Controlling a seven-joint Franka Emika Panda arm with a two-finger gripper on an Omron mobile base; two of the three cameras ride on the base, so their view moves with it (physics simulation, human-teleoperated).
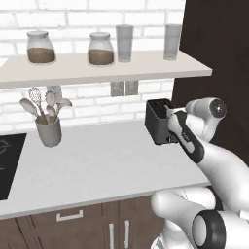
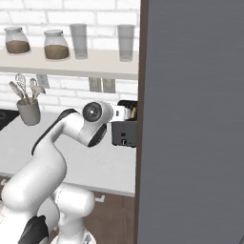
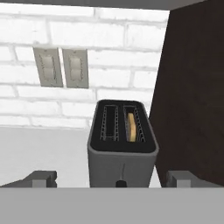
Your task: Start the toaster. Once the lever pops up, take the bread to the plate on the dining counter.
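The two-finger gripper [image 3: 111, 178] stands wide open and empty, its dark tips spread to either side of the boxy dark-grey two-slot toaster [image 3: 122, 148], not touching it. A thin golden-brown slice of bread [image 3: 131, 129] sits in the toaster's right slot. The toaster stands on the pale grey table [image 1: 97, 165], beside a dark brown cabinet panel [image 3: 192, 96], below two wall switches [image 3: 61, 66].

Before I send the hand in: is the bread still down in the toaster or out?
In. The bread sits upright in the right slot of the toaster, its tan edge showing in the hand view; the left slot is empty.
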